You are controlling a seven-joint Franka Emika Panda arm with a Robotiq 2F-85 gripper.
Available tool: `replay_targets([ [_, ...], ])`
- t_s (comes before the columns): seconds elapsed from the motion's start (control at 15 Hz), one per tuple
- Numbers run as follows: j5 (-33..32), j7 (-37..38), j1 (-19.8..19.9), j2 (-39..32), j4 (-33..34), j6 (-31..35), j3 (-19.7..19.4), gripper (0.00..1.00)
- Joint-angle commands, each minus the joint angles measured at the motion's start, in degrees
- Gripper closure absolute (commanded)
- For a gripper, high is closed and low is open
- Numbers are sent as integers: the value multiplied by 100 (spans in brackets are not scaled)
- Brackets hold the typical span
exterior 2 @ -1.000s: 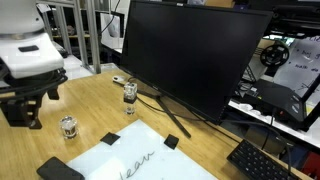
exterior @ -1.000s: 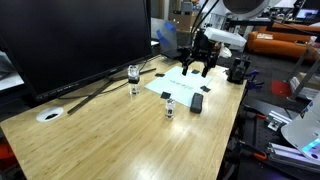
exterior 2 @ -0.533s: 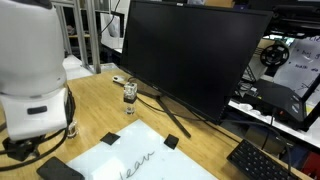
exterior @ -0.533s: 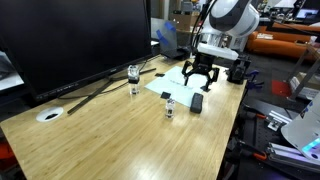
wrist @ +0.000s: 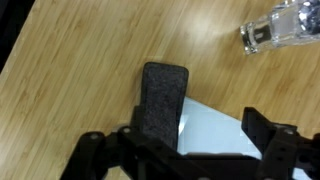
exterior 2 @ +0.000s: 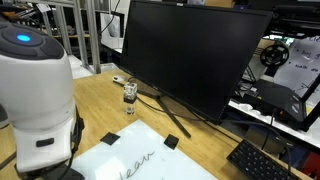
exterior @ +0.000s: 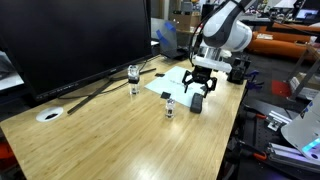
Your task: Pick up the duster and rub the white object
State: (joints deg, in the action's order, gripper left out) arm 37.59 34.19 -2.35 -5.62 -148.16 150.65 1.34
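The duster (wrist: 162, 100) is a dark grey block lying on the wooden table, its lower end over the edge of the white sheet (wrist: 218, 125). In the wrist view my gripper (wrist: 199, 132) is open, with its left finger by the duster's lower end and its right finger over the sheet. In an exterior view the gripper (exterior: 197, 91) hangs just above the duster (exterior: 197, 104), next to the white sheet (exterior: 178, 82). In an exterior view the arm's body (exterior 2: 40, 110) hides the duster; the sheet (exterior 2: 140, 160) shows partly.
A large black monitor (exterior: 70, 40) stands at the back. Small glass bottles (exterior: 133, 73) (exterior: 170, 108) stand near the sheet; one shows in the wrist view (wrist: 280, 30). A white round disc (exterior: 48, 115) lies at the left. A keyboard (exterior 2: 262, 160) lies on the table.
The arm has moved slightly sideways and come down over the duster. It now fills the left of an exterior view.
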Motion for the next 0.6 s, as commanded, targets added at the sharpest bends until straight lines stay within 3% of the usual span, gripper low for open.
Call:
replay_targets([
  [0.0,-540,143,-56,-216,55,26,-28,0],
  [0.53,-639,190,-55,-311,-122,146,9,0],
])
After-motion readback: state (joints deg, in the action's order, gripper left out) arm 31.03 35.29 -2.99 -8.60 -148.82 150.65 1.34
